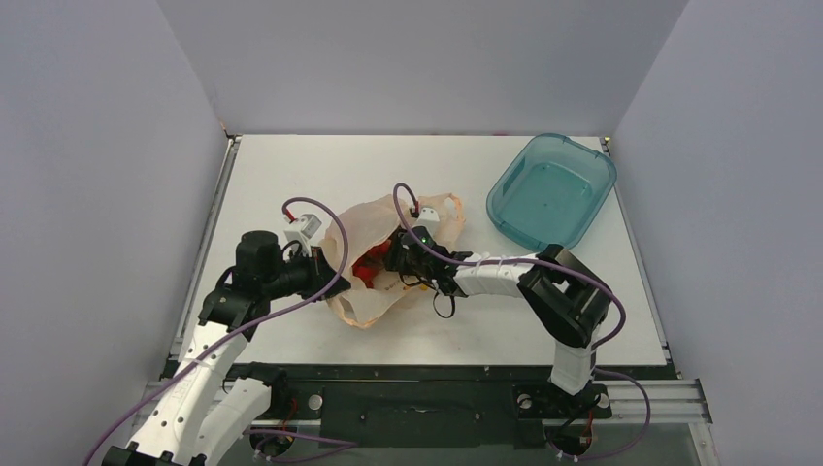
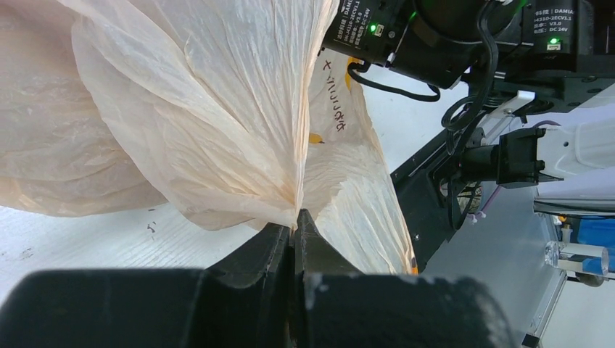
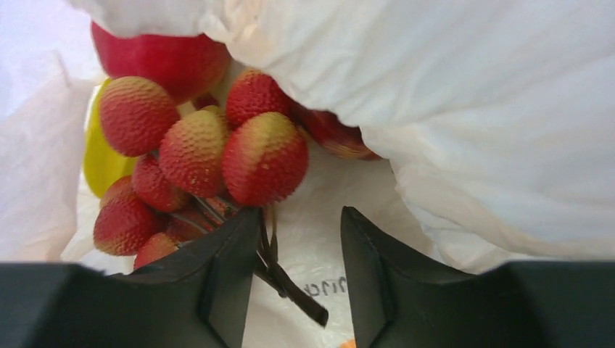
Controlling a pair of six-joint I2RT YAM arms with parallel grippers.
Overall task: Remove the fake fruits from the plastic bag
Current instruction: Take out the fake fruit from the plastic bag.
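The plastic bag lies crumpled near the middle of the white desk, its mouth turned toward the right arm. The left tool is clamped tight on a gathered fold of the bag's film, which fans upward from the pinch. Pen marks and a small orange print show on the film beyond it. The right tool reaches in through the mouth of the bag with its jaws standing partly apart, gripping nothing. The dark stem of the berry cluster runs down through the gap, close to the finger on the left of that view.

The fruits that show are inside the bag. The berry cluster sits just ahead of the fingertips, its bumpy red-and-yellow berries bunched together. Behind it lies a smooth red fruit, and a yellow-green fruit shows at the left, partly hidden by the berries. A loose fold of film hangs down from the upper right and covers part of the pile, so only the edge of another reddish fruit shows beneath it.

A teal tub stands at the far right corner of the desk, well apart from the bag. Grey walls close the desk in on three sides
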